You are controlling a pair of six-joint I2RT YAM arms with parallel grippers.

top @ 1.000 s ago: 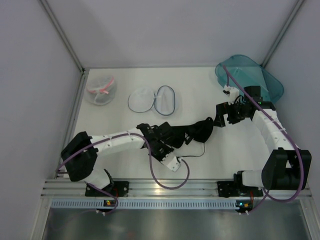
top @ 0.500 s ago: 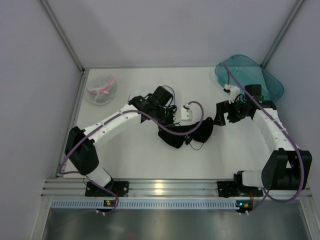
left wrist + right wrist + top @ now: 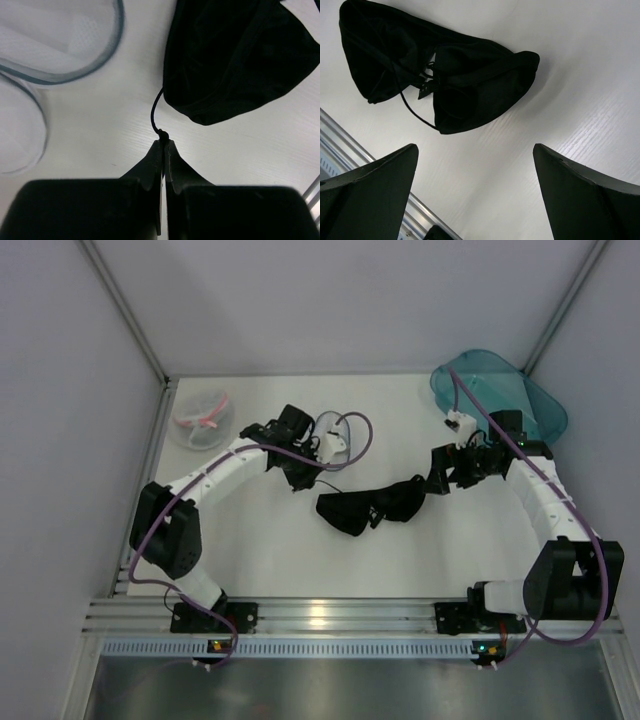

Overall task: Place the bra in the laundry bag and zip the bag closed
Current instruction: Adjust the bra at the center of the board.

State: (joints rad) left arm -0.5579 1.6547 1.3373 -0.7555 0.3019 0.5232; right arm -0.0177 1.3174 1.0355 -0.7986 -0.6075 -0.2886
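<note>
Black bra (image 3: pixel 372 505) lies mid-worktop (image 3: pixel 260 540); left gripper (image 3: pixel 163 145) jaws pinch its thin strap (image 3: pixel 155 112), likely to lay it over the bra; laundry bag (image 3: pixel 50 35) open near far edge. Right gripper (image 3: pixel 475 147) spread wide beside bra, empty

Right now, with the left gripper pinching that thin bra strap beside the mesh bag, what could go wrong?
One: the left gripper seems to hold only the thin strap at its tips, so it may slip free. Two: the bra lies on the table outside the laundry bag; if dragged by the strap, it could snag or shove the rim. The right gripper is open, holding nothing.
</note>
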